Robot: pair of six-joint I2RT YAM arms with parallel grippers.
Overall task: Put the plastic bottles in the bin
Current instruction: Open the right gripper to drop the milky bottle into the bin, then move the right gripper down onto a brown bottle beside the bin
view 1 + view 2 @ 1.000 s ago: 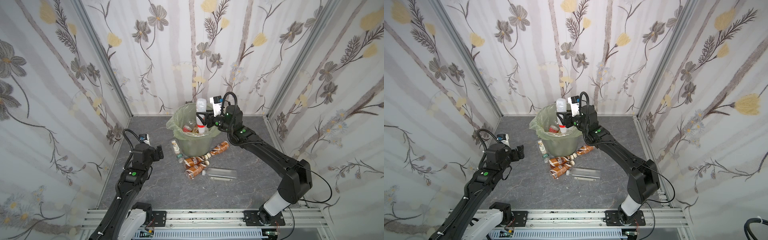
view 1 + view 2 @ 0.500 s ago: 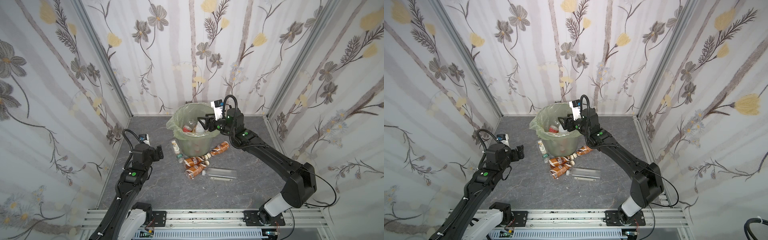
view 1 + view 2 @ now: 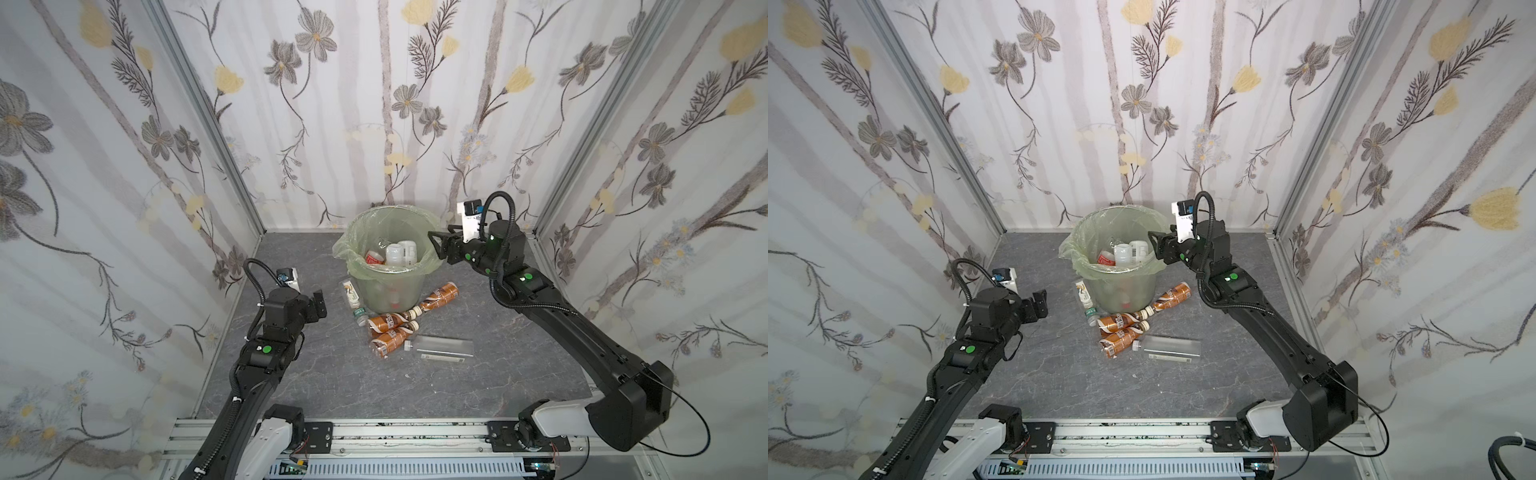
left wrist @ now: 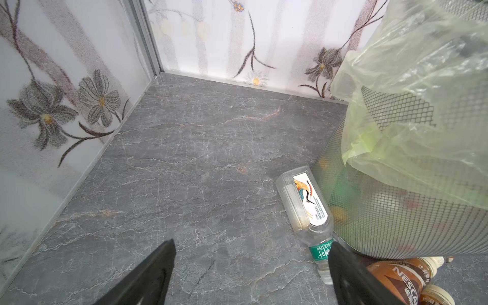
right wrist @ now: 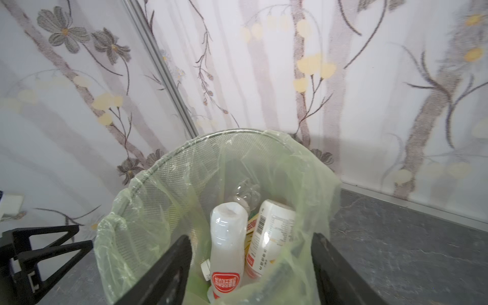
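The bin [image 3: 374, 291] stands at the back middle, green bag over its rim. Inside it a red-labelled white bottle [image 5: 228, 237] stands upright beside a white-labelled one [image 5: 272, 232]. My right gripper [image 3: 436, 245] hangs open at the bin's right rim, nothing between its fingers [image 5: 169, 266]. On the floor in front lie three brown bottles [image 3: 386, 321], a clear bottle [image 3: 440, 347] and a clear bottle with a green band [image 4: 306, 206]. My left gripper [image 3: 319, 305] is open and empty, left of the bin; its right finger [image 4: 343, 264] is close to that bottle's neck.
Floral wall panels close in the grey marbled floor [image 3: 332, 374] on three sides. An aluminium rail [image 3: 374, 432] runs along the front edge. Bare floor [image 4: 198, 158] stretches from the left gripper to the back left corner.
The right gripper opened and let go of the white bottle, which dropped into the bin. The gripper then drew back to the right, off the bin's middle. The left arm stayed still.
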